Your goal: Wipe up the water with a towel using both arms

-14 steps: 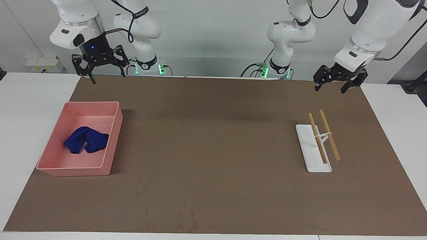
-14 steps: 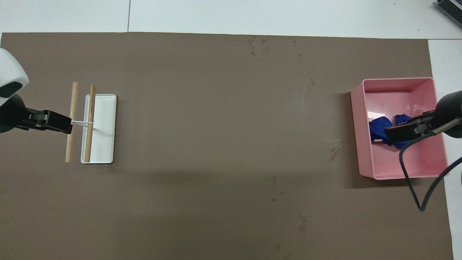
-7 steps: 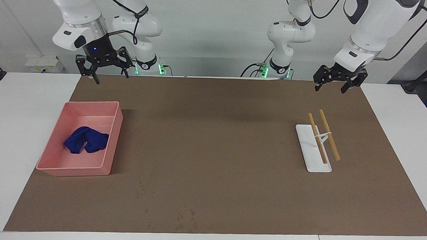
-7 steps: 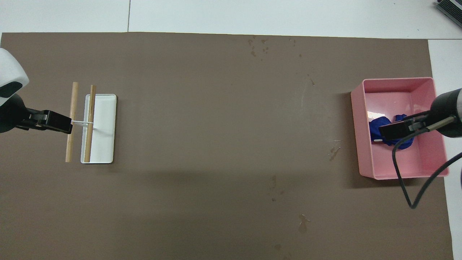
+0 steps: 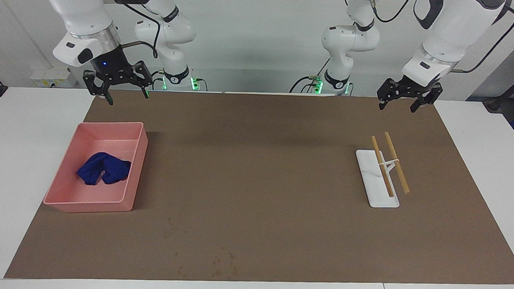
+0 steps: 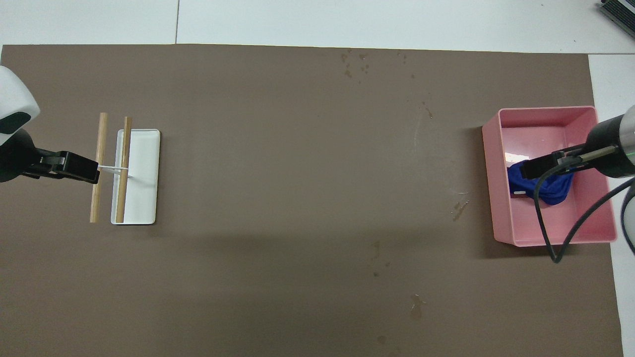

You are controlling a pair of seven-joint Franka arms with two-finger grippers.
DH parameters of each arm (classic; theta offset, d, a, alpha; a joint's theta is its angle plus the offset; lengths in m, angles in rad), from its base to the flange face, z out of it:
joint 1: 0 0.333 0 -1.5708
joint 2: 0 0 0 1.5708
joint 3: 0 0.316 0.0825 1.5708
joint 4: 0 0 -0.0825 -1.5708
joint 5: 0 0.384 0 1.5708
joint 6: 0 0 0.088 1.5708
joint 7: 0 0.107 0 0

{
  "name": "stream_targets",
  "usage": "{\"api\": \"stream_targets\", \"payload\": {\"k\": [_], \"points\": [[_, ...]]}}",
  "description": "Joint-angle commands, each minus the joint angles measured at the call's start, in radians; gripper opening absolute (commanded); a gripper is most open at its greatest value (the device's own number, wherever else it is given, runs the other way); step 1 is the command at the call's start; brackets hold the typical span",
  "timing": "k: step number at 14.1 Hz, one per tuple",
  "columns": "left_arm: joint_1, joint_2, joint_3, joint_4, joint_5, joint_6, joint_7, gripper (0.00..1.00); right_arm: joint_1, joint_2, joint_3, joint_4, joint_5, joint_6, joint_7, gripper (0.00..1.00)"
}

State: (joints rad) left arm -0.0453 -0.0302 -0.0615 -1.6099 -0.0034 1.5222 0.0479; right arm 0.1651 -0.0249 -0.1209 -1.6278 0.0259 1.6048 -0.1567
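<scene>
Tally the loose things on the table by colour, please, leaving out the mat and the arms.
Blue: 1, the towel
Pink: 1, the bin holding the towel
White: 1, the tray
Wood: 0, the sticks are fixed to the tray
Total: 3

Lighting: you get bright, even overhead light; soft broad shadows on the mat (image 5: 255, 183); small glare inside the pink bin (image 6: 511, 157); both views sharp.
</scene>
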Motion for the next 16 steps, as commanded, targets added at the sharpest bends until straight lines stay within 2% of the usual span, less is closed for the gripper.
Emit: {"api": "stream_targets", "payload": {"k": [1, 5, 16], "points": [[0.008, -0.010, -0.004, -0.011, 0.010, -0.007, 0.007, 1.00, -0.010, 0.007, 0.006, 0.025, 0.003, -0.031, 0.023, 1.00], [0.008, -0.010, -0.004, -0.011, 0.010, -0.007, 0.007, 1.00, -0.107, 0.002, 0.101, 0.025, 0.003, -0.040, 0.023, 1.00], [0.008, -0.010, -0.004, -0.010, 0.010, -0.007, 0.007, 1.00, -0.156, 0.005, 0.150, 0.026, -0.020, -0.043, 0.023, 1.00]]}}
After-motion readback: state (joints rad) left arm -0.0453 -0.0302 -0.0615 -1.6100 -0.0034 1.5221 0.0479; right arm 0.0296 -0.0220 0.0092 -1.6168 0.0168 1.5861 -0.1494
